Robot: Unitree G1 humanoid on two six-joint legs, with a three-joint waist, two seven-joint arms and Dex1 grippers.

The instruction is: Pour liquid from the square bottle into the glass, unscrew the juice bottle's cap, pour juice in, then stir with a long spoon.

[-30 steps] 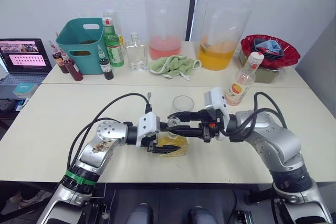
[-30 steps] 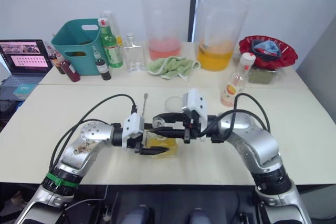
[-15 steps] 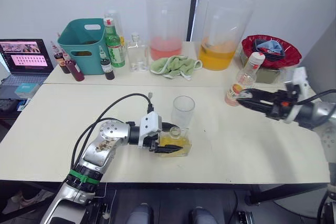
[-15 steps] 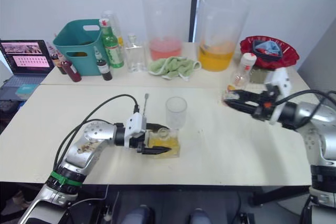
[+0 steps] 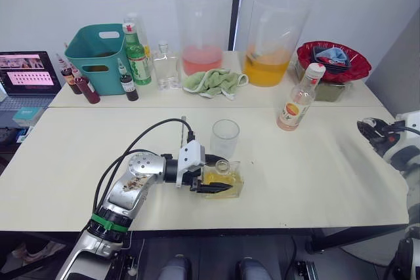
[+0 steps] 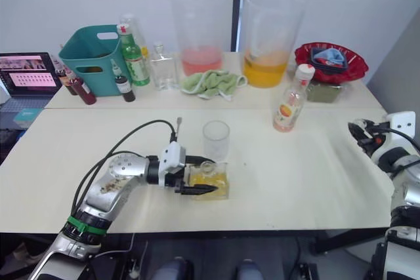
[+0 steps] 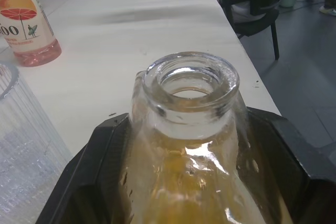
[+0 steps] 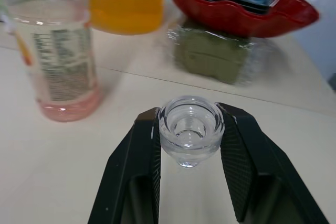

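The square bottle (image 5: 223, 178) is clear glass over yellow liquid, gripped by black fingers (image 7: 100, 182). At its 12 o'clock, the glass (image 5: 225, 138) is colourless. The juice bottle (image 5: 295, 106) holds pale pink juice behind a white-and-orange label, its cap (image 5: 316, 69) white with a red spot. The stopper (image 8: 190, 128) is clear, the table (image 5: 315, 162) cream.

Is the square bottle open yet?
Open. The square bottle, held by the left gripper, shows a bare neck; the right gripper holds its stopper.
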